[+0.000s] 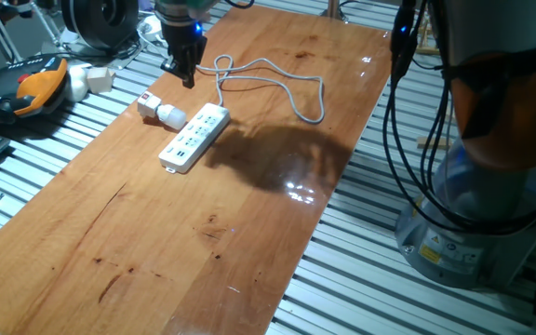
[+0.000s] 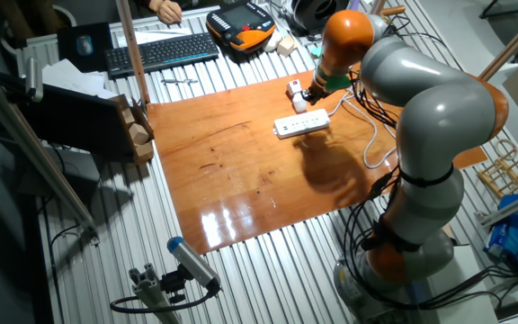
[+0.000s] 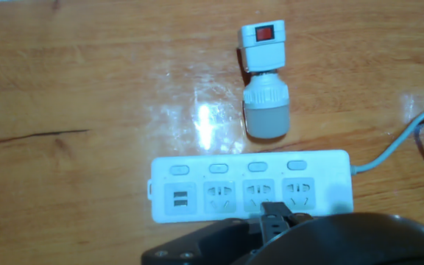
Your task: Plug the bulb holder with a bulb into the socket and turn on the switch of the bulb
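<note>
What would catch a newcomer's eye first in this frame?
Probably the white power strip lying flat on the wooden table, its grey-white cord looping away behind it. Right beside it, unplugged, lies the bulb holder with its red switch facing up and the stubby bulb pointing at the strip. The gripper hovers well above them.

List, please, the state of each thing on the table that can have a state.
bulb holder: unplugged, lying on its side beside the socket
bulb: fitted in the holder, not lit
switch: red, position cannot tell
socket: flat on the table, all outlets free, cord attached
tool: above the table, holding nothing, shut
</note>
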Action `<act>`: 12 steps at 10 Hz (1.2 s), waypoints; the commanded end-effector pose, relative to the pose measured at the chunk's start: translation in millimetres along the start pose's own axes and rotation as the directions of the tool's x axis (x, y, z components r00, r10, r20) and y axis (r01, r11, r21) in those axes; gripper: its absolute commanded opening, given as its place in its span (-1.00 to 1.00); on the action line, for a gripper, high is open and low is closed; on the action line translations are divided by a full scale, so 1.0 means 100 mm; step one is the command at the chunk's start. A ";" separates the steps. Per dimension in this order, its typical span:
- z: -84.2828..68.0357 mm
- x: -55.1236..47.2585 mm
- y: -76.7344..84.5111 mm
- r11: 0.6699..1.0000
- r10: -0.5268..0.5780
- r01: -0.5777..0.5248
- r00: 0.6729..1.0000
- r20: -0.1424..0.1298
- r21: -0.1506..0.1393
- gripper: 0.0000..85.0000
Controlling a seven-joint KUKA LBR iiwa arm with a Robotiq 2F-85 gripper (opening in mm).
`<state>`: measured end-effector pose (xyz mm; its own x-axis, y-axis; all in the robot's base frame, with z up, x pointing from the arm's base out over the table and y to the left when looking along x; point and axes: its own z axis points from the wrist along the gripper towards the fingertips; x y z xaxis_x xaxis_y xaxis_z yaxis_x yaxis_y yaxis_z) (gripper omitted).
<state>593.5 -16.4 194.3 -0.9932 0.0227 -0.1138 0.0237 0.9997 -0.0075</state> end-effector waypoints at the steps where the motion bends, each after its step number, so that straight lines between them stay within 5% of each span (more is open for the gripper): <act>1: 0.00 0.00 0.00 1.000 -0.026 0.025 1.000 -0.009 -0.004 -1.00; 2: 0.00 0.00 0.00 0.998 -0.060 0.060 0.998 -0.009 -0.015 -1.00; 4: 0.00 0.00 0.00 0.997 -0.072 0.072 0.997 0.031 0.026 -1.00; 5: 0.00 -0.01 -0.01 0.998 -0.057 0.057 0.997 0.054 -0.006 -1.00; 7: 0.05 -0.20 -0.03 0.998 -0.053 0.052 0.996 0.067 0.019 -1.00; 12: 0.09 -0.72 0.00 1.000 -0.007 0.007 0.999 0.048 0.007 -1.00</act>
<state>665.2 -18.5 193.0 -0.9868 0.0159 -0.1609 0.0186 0.9997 -0.0156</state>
